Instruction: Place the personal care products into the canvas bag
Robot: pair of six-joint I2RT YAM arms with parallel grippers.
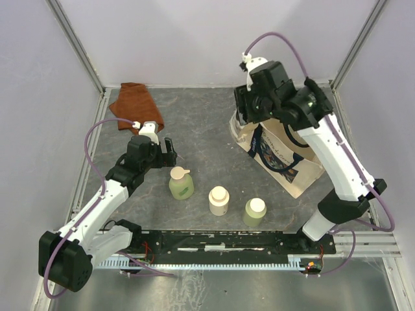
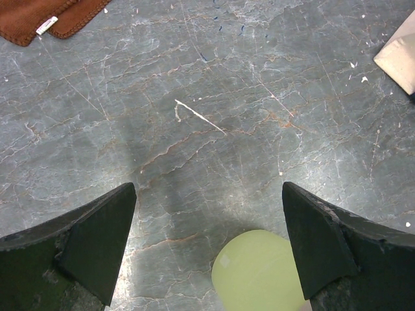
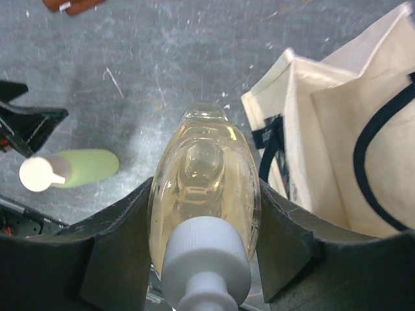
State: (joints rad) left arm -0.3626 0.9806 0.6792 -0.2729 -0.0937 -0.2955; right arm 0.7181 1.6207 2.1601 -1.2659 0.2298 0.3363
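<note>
Amber plastic bottle (image 3: pixel 204 155) looks light, stiff, slippery; right tool (image 3: pixel 204 220) clamps its sides. Left tool (image 2: pixel 207 194) gapes wide, empty.

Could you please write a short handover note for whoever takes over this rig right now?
Left gripper: open and empty, low over the table beside the spout-capped green bottle.
Right gripper: shut on the clear amber bottle, held beside the canvas bag, not yet inside.
Standing on the table: the spout-capped green bottle, the cream-white bottle and the green cream-capped bottle.
Done: no bottle seen in the bag.
Left: drop the amber one in, then bag the other three.
</note>
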